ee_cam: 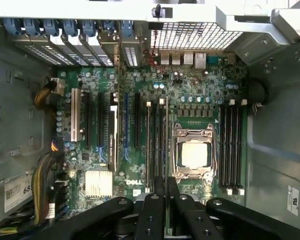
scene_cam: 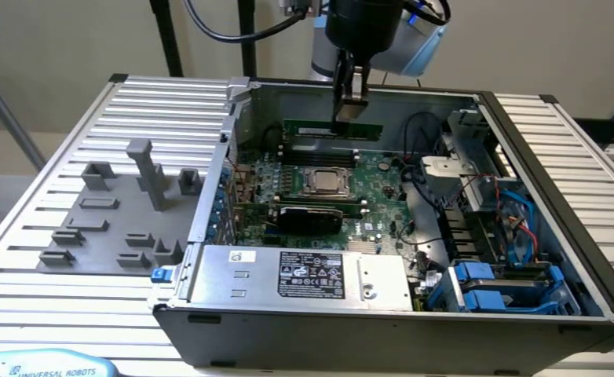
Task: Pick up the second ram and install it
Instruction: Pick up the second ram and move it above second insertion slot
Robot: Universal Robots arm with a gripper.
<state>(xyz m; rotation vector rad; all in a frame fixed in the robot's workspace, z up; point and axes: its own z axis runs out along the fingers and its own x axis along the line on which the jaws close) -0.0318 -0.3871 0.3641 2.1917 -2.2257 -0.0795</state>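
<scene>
End effector (scene_cam: 350,114) was pinched narrow on the top edge of the second ram (scene_cam: 312,127). The strip stood upright over the slots on the near side of the processor socket (scene_cam: 326,182) on the motherboard (scene_cam: 381,174), inside the open computer case (scene_cam: 297,98). Seated or hovering? Couldn't tell.

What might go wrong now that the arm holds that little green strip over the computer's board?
1. The end effector pinches the thin ram over narrow slots. If it is slightly off line, the ram might jam or bend.
2. The processor socket sits right beside those slots, so a sideways drift might strike it.
</scene>
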